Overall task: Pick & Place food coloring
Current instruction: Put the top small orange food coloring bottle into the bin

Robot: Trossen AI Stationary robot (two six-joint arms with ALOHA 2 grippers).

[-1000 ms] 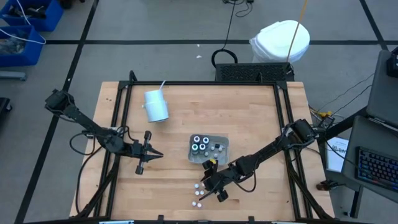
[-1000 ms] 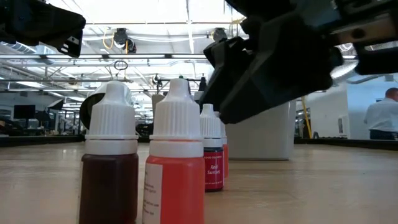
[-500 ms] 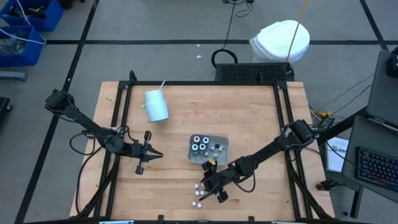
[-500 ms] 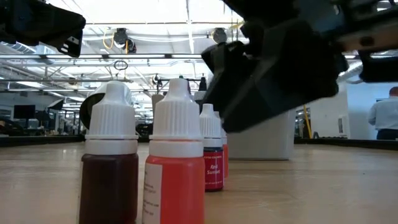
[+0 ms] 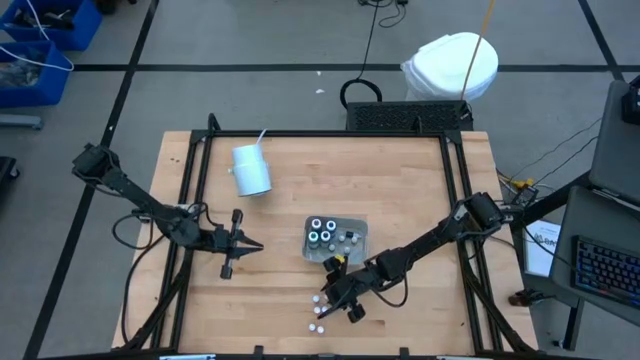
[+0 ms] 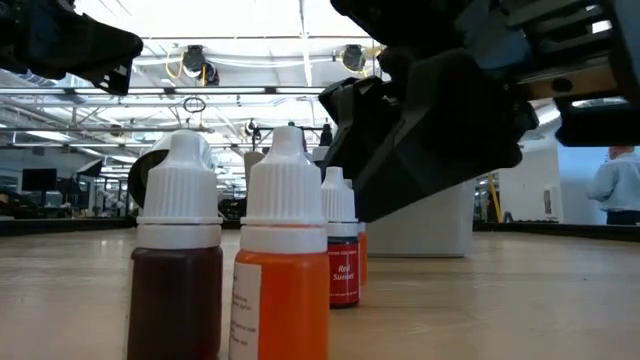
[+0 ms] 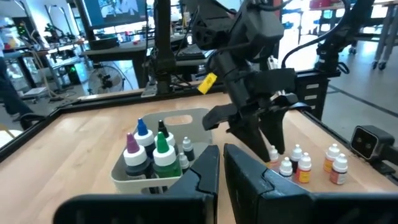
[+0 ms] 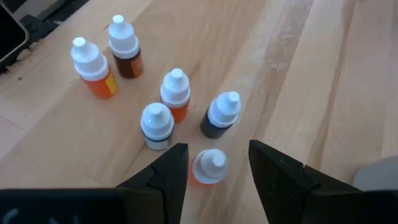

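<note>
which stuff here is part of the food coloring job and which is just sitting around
Part of the job:
- small white-capped bottles standing loose on the wood
- larger bottles in the clear tray
- right tool, open over an orange bottle

Just lying about:
- white cup with straw
- left tool, shut, off to the side

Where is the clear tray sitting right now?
High view: the clear tray sits right of the table's centre, just behind the loose bottles and the right gripper.
</note>
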